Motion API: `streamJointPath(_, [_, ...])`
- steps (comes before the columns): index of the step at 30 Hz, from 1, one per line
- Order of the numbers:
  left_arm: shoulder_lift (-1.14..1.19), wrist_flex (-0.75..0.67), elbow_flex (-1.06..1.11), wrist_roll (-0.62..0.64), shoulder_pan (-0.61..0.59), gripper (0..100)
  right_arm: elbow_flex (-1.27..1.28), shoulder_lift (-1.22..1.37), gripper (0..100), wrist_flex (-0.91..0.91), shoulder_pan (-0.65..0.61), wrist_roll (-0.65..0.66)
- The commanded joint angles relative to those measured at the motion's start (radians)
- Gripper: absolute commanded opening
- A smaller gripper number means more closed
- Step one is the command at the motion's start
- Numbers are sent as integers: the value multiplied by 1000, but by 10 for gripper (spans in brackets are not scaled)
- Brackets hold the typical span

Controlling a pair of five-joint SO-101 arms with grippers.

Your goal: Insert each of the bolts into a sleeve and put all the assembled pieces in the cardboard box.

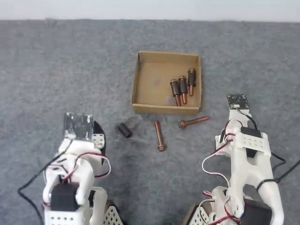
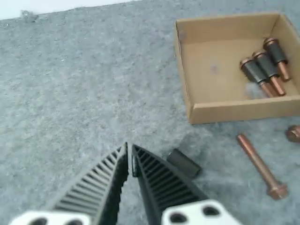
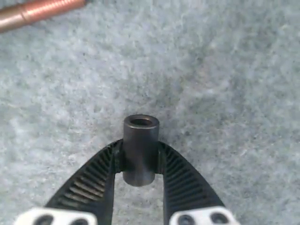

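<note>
- My right fingers (image 3: 118,155) are clamped on a dark sleeve (image 3: 140,136), one finger on each side of its barrel. It is held on end, with its open bore facing my wrist camera.
- Under that sleeve is the grey, carpet-like tabletop (image 1: 70,70). I cannot tell whether the sleeve's lower end touches it.
- My left fingers (image 2: 124,159) are closed tip to tip with nothing between them, well above the tabletop.
- A second sleeve (image 2: 183,163) lies on its side below and to the side of my left fingers, with no bolt in it. In the high view it sits between my left arm and the cardboard box (image 1: 140,79).
- A first bolt (image 1: 159,136) lies flat near the box's front wall, shank pointing at the box and head toward me. It is near the second sleeve but apart from it.
- A second bolt (image 1: 193,122) lies just outside the same wall, roughly along it, on my right arm's side. Its head points toward the first bolt without touching it.
- The box is open-topped, and three assembled pieces (image 1: 183,86) lie in it side by side, close together. Each is a copper bolt wearing a dark sleeve, and all three sit in the part of the box nearer my right arm.
</note>
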Motion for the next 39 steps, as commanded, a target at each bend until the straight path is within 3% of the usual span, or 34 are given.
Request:
streamJointPath(1, [259, -35, -193, -8, 8, 12, -6, -45, 7, -16, 15, 15])
streamJointPath(7, [548, -35, -363, -8, 57, 12, -6, -45, 7, -16, 16, 17])
streamJointPath(21, [1151, -43, -561, 32, 462, 13, -6, -45, 7, -16, 16, 17])
streamJointPath(26, [1364, -173, -610, 292, 493, 13, -6, -45, 7, -16, 16, 17])
streamJointPath(33, [1544, -307, -610, 308, 592, 152, -6, -45, 7, -16, 16, 17])
streamJointPath(39, [1591, -410, -610, 325, 525, 164, -6, -45, 7, -16, 16, 17])
